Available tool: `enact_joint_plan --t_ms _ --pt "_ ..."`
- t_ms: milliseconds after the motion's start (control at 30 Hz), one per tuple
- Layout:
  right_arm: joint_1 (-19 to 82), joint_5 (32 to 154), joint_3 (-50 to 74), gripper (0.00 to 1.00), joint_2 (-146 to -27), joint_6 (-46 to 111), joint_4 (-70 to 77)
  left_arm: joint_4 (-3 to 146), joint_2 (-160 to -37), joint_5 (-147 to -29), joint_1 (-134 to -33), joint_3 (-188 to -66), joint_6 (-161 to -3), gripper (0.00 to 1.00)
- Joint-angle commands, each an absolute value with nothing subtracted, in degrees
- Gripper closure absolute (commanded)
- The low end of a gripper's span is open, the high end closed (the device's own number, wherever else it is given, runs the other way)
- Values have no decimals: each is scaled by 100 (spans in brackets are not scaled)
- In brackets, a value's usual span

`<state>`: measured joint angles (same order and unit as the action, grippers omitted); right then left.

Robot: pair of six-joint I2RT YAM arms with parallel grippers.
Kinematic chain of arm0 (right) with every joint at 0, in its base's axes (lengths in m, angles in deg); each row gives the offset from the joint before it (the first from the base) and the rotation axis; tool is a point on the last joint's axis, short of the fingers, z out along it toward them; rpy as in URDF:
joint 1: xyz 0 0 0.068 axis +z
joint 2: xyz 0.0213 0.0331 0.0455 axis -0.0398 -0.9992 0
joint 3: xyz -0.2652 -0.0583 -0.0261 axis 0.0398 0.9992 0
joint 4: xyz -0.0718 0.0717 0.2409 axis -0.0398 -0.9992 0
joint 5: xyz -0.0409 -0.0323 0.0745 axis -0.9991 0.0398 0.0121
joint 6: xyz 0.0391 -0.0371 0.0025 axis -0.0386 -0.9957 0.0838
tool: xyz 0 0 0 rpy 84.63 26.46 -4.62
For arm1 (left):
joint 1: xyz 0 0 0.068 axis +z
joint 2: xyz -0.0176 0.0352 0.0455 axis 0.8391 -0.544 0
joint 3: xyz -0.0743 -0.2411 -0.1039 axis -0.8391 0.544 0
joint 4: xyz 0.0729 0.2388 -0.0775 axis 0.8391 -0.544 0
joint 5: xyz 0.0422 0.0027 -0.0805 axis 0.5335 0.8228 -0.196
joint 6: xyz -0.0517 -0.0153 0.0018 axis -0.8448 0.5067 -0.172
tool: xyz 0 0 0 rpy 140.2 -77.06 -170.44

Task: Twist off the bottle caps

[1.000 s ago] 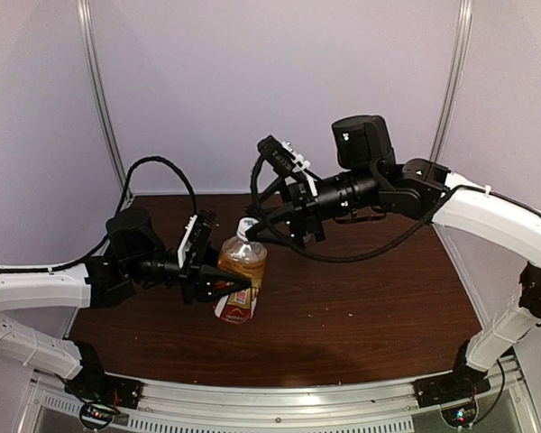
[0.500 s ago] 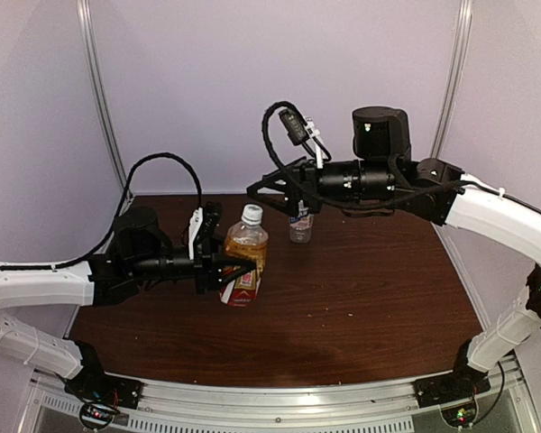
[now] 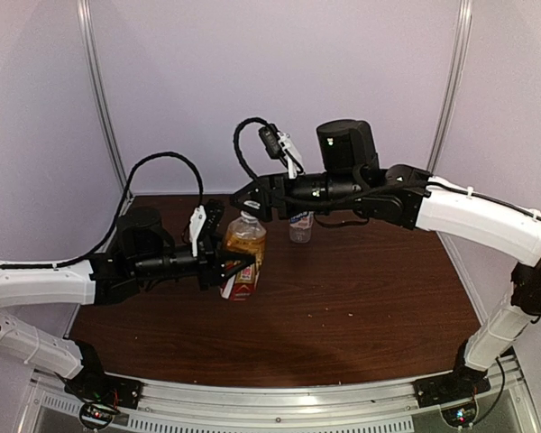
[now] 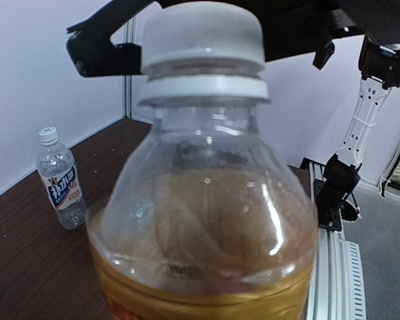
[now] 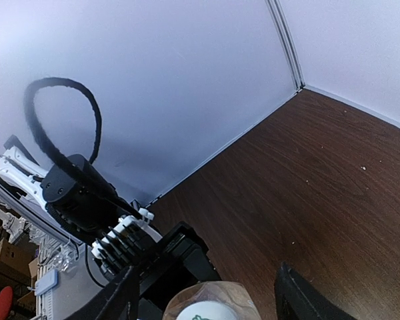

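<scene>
The amber bottle [image 3: 244,238] with a red-white label is held up above the table [image 3: 361,298]. My left gripper [image 3: 239,268] is shut on its lower body. The bottle fills the left wrist view [image 4: 207,227] and hides my own fingers there. Its white cap [image 4: 201,33] is on the neck. My right gripper [image 3: 250,204] hangs open just over the cap, one finger on each side [image 5: 117,297], the cap [image 5: 210,312] between them and apart from both. The clear bottle [image 3: 300,227] with a white-blue label stands behind, its cap [image 4: 48,135] on.
The back wall and a metal corner post [image 3: 104,99] stand close behind the bottles. My right arm [image 3: 469,216] reaches across over the back of the table. The metal rail [image 3: 279,397] runs along the near edge.
My right gripper has swung left from above the clear bottle to just over the amber bottle's cap. My left gripper has kept its hold on the bottle.
</scene>
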<state>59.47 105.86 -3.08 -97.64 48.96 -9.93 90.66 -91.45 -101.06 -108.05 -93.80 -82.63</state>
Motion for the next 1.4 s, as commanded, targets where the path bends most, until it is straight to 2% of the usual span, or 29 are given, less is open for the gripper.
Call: enact_joint_plan --t_ms 0,300,500,733,867,1067,1233,1367 --pt "6019 10463 -518 36 -9818 4986 -1038 9162 -9017 -9807 -10828 -9529 -8172 63" --pt "6037 10470 -339 61 -9788 4988 -951 9103 -8869 -9635 -10828 -9457 -8166 63" --pt "6046 10490 -302 68 -9798 4938 -964 9142 -8815 -9623 -10828 -9437 -8175 63" --pt "6038 10637 -195 82 -9652 4395 -880 9169 -8709 -9768 -10828 -9395 -8178 63" --pt "5991 11390 -172 84 -9543 3493 -901 9418 -8595 -10598 -10828 -9286 -8111 62" --pt "5915 13574 -353 81 -9535 1391 -1685 9995 -8494 -12718 -10828 -9229 -8267 62" --pt "5814 14084 -607 74 -9688 1080 -2071 10167 -8470 -13080 -10828 -9184 -8416 62" --pt "5799 13877 -614 72 -9662 1287 -1999 10208 -8534 -13000 -10828 -9177 -8415 62"
